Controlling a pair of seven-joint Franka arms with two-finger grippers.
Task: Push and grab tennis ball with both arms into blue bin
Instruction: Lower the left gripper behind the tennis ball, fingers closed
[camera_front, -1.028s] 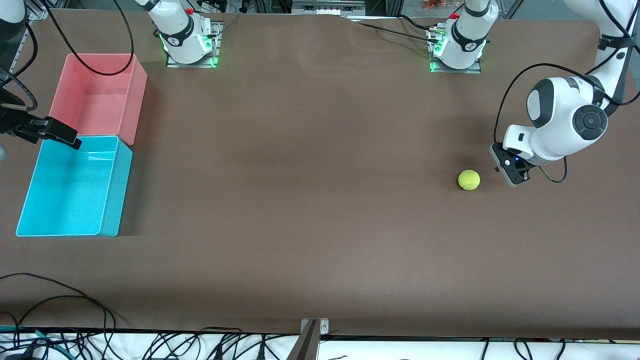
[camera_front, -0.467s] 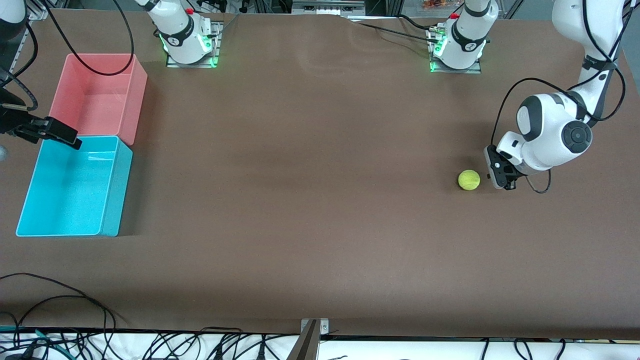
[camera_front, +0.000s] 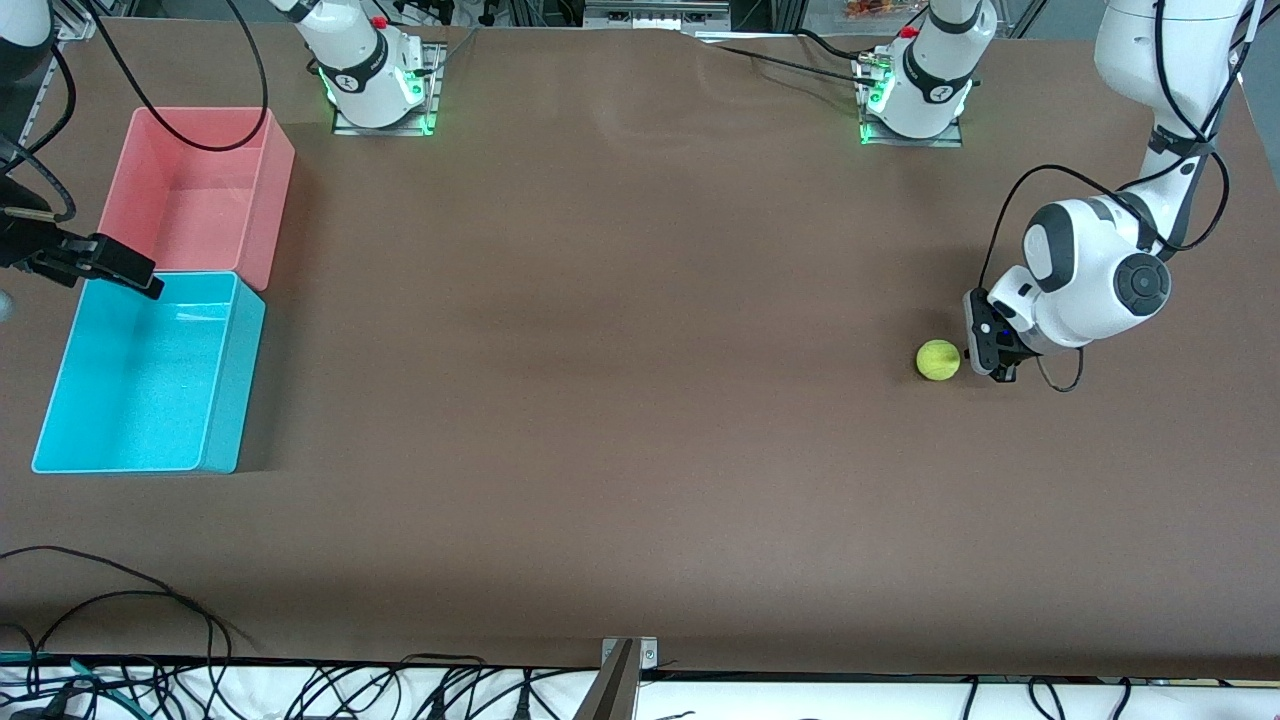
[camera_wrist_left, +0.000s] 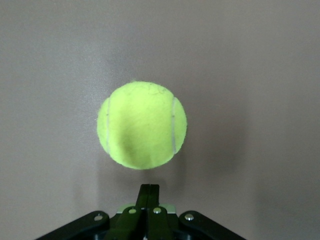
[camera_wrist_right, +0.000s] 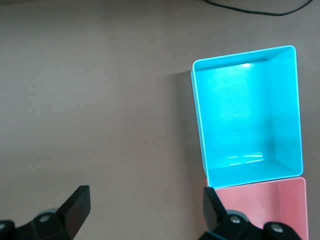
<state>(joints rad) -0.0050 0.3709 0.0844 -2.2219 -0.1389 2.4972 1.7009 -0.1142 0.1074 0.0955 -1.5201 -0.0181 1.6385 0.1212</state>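
The yellow-green tennis ball (camera_front: 938, 360) rests on the brown table toward the left arm's end. My left gripper (camera_front: 976, 353) is low beside it, on the side toward that end of the table. In the left wrist view its fingers are shut together with nothing between them, the left gripper (camera_wrist_left: 149, 188) pointing straight at the ball (camera_wrist_left: 142, 125) with a small gap. The blue bin (camera_front: 236, 400) stands empty at the right arm's end. My right gripper (camera_front: 140, 280) waits open and empty over the bin's rim; in its wrist view the right gripper (camera_wrist_right: 145, 197) looks down beside the blue bin (camera_wrist_right: 198, 120).
A pink bin (camera_front: 270, 200), also empty, touches the blue bin on the side nearer the arm bases, and shows in the right wrist view too as the pink bin (camera_wrist_right: 260, 200). Cables (camera_front: 120, 600) trail along the table edge nearest the front camera.
The left arm has swung in and come down toward the ball, closing most of the gap. The ball has not moved. The right arm has stayed still.
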